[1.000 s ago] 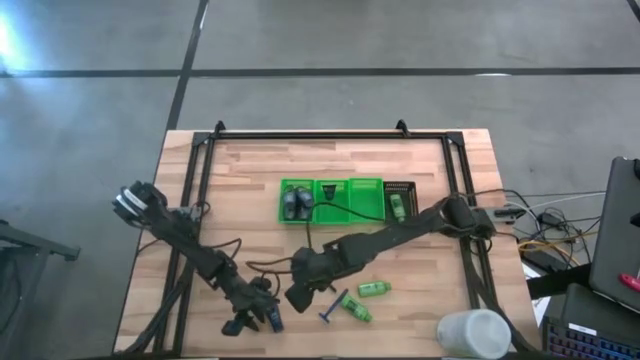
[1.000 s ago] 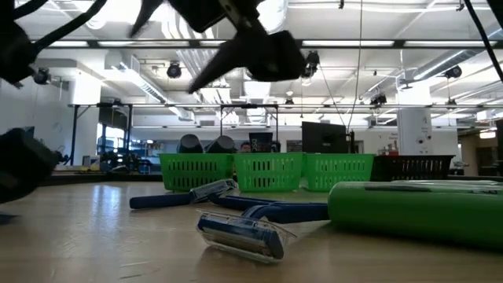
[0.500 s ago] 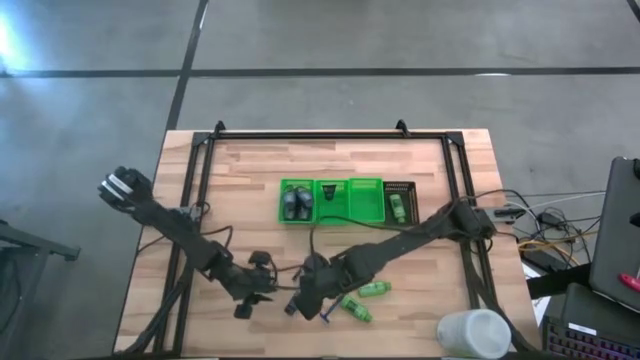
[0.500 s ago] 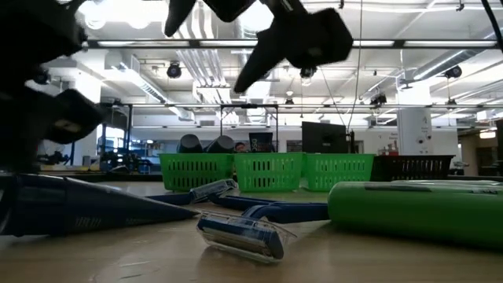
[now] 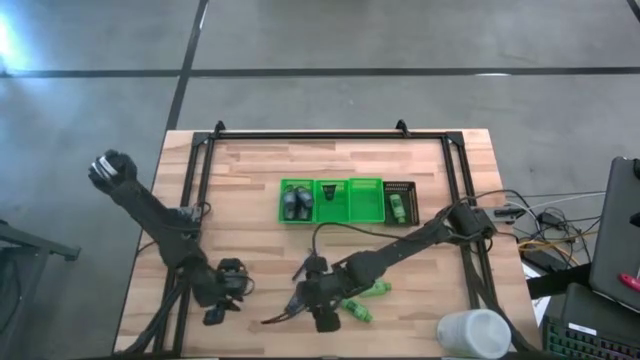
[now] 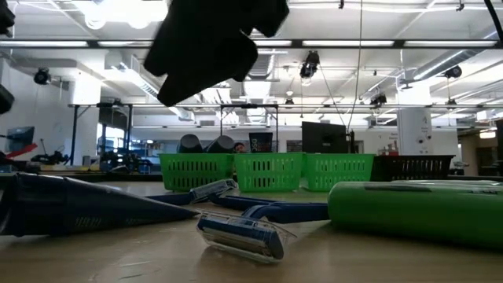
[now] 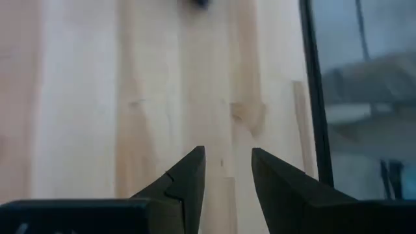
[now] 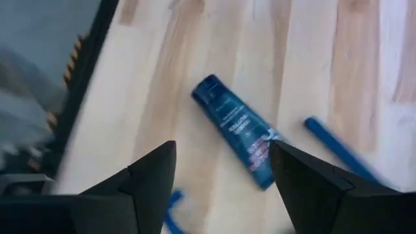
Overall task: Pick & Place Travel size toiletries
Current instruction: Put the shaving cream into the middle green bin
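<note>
Hovering with jaws apart, the right gripper (image 8: 221, 175) faced the tube (image 8: 238, 130), lying twelve o'clock ahead, axis ten-to-four.

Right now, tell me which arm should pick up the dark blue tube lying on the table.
The right. Its pincer hangs open directly over the dark blue tube, which shows between its fingers. The left pincer faces bare wood near the table's edge, empty, with no toiletry in front of it.

blue tube (image 8: 239, 128), green tray (image 5: 333, 200)
</note>
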